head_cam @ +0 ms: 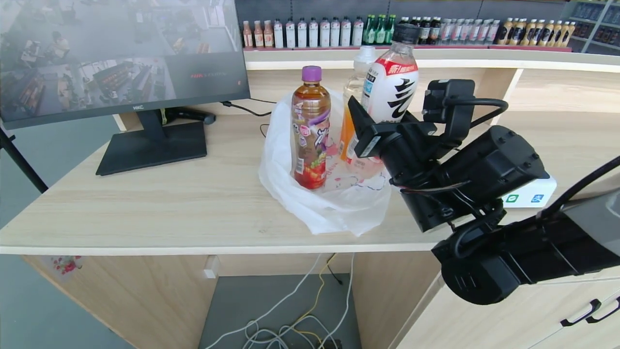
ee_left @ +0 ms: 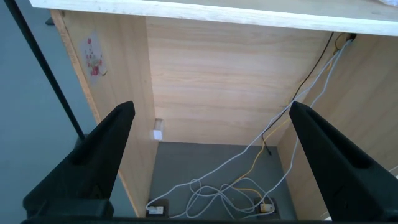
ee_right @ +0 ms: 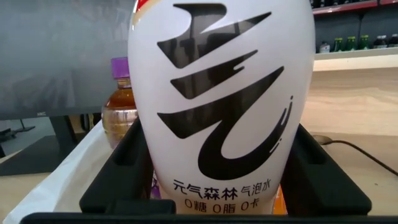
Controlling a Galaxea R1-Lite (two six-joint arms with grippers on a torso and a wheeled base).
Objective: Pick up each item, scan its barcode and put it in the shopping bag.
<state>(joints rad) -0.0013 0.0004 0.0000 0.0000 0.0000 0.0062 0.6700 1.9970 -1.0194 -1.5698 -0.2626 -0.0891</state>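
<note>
My right gripper (head_cam: 375,138) is shut on a white-labelled bottle (head_cam: 391,85) with a black cap, holding it upright over the right rear part of the white shopping bag (head_cam: 310,208). In the right wrist view the same bottle (ee_right: 221,106) stands between the black fingers (ee_right: 118,174). In the bag stand a purple-capped tea bottle (head_cam: 310,131) and an orange drink bottle (head_cam: 347,128) with a white cap. My left gripper (ee_left: 211,162) hangs open below the table edge, facing the space under the counter with nothing between its fingers.
A monitor (head_cam: 121,53) on a black stand occupies the table's left rear, with a black handheld scanner (head_cam: 191,115) behind it. A white box (head_cam: 530,194) lies at the right. Drink bottles line a shelf (head_cam: 387,29) behind. Loose cables (ee_left: 230,186) lie under the counter.
</note>
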